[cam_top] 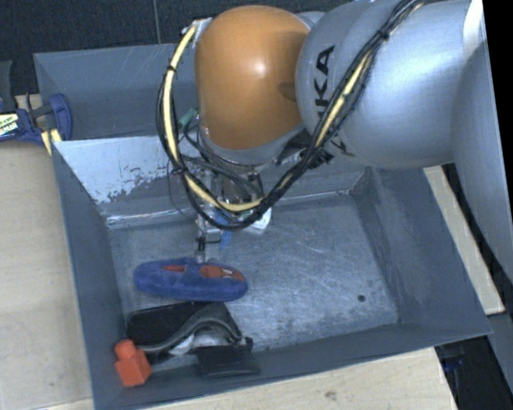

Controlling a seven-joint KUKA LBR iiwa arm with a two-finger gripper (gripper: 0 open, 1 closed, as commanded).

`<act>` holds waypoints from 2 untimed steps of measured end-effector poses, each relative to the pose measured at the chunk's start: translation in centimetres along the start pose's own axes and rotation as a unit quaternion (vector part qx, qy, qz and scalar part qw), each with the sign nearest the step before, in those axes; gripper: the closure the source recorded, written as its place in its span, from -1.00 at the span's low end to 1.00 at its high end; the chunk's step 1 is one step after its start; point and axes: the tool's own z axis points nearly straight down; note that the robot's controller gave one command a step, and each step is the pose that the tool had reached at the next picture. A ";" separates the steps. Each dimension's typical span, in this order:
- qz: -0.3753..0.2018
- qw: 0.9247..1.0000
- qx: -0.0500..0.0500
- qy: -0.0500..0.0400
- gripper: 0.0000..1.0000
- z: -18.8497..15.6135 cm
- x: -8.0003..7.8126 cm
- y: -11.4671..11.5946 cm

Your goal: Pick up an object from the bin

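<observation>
Here's the blue oblong thing (pixel 190 282), with orange patches along its top. It lies flat on the bin floor, left of centre, slanting slightly down to the right. The gripper (pixel 205 244) hangs right at its upper edge, tucked under the arm's orange cover (pixel 247 73) and a tangle of cables. Released or clenched, I cannot tell from here, nor whether it touches the blue piece.

Now the risks, as I judge them. The piece looks low and rounded, so a grip near its edge rather than across its middle could squeeze it out sideways or tip it. Just below it sits a black curved thing (pixel 181 328), with an orange block (pixel 132 363) and a flat black piece (pixel 226 359) by the bin's near wall (pixel 288 361). A shoved blue piece could ride up onto that clutter and jam there.
</observation>
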 end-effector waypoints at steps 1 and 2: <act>0.037 0.999 -0.003 -0.009 -1.00 12.7 2.7 2.3; 0.176 0.984 0.000 -0.003 -1.00 14.4 -1.8 5.6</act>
